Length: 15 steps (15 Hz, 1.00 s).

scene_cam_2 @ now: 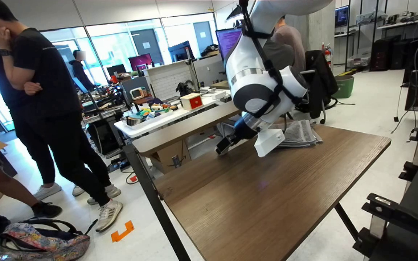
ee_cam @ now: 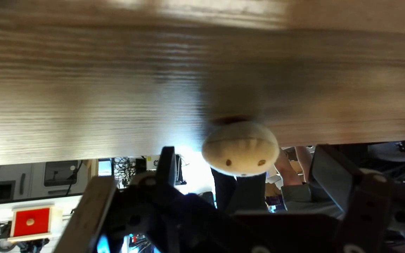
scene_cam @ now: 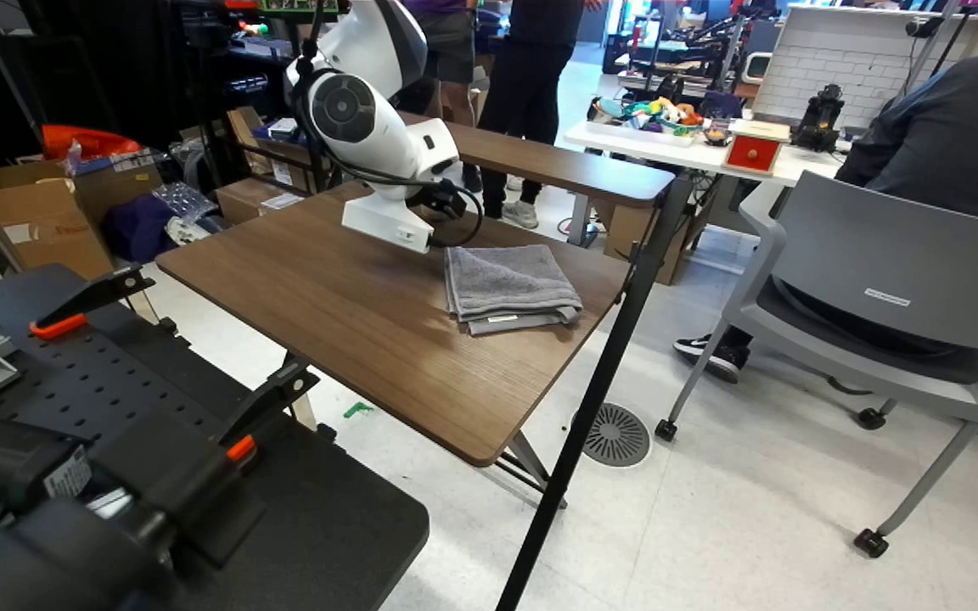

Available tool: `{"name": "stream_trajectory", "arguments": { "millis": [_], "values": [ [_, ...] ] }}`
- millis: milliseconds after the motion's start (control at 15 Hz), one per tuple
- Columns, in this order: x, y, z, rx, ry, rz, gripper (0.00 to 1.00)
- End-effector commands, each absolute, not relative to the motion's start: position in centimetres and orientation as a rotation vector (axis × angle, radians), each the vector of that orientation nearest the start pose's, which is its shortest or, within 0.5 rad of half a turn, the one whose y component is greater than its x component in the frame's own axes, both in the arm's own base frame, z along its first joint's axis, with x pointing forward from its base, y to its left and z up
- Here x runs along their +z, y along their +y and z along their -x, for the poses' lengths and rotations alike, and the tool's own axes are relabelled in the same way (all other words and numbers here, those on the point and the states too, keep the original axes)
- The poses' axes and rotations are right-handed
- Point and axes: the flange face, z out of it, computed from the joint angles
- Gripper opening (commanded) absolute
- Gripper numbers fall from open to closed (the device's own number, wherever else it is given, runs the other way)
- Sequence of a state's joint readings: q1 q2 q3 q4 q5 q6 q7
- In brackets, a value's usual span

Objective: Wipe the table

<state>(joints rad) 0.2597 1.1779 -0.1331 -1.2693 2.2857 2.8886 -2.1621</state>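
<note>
The table (scene_cam: 311, 280) has a brown wood-grain top and a dark edge; its top also shows in an exterior view (scene_cam_2: 274, 192) and the wrist view (ee_cam: 100, 88). A folded grey towel (scene_cam: 510, 284) lies near one end of it, partly hidden behind the arm in an exterior view (scene_cam_2: 299, 135). My gripper (scene_cam_2: 223, 145) is low over the table near its long edge, away from the towel. In the wrist view my gripper (ee_cam: 246, 147) is open. A pale rounded object (ee_cam: 241, 149) with brown dots sits on the table between the fingers, with gaps visible on both sides.
A narrower raised wooden shelf (scene_cam: 557, 161) runs along the table's back edge on a black post (scene_cam: 599, 382). A black bench (scene_cam: 311, 509) with clamps stands in front. A grey chair (scene_cam: 896, 280) with a seated person is beside the table. People stand behind (scene_cam_2: 56, 108).
</note>
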Motion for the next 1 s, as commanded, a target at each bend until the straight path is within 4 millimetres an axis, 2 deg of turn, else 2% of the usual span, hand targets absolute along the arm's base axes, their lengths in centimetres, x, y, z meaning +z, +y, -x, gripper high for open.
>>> {"name": "stream_trajectory", "arguments": {
  "millis": [0, 67, 667, 933],
  "values": [
    [2.1, 6.5, -69.4, -1.169, -0.241, 2.649, 0.75],
    [2.0, 6.5, -69.4, -1.162, -0.238, 2.645, 0.74],
    [1.7, 5.8, -70.0, -1.145, -0.218, 2.648, 0.03],
    [2.0, 5.9, -68.6, -1.075, -0.233, 2.642, 0.00]
  ]
}}
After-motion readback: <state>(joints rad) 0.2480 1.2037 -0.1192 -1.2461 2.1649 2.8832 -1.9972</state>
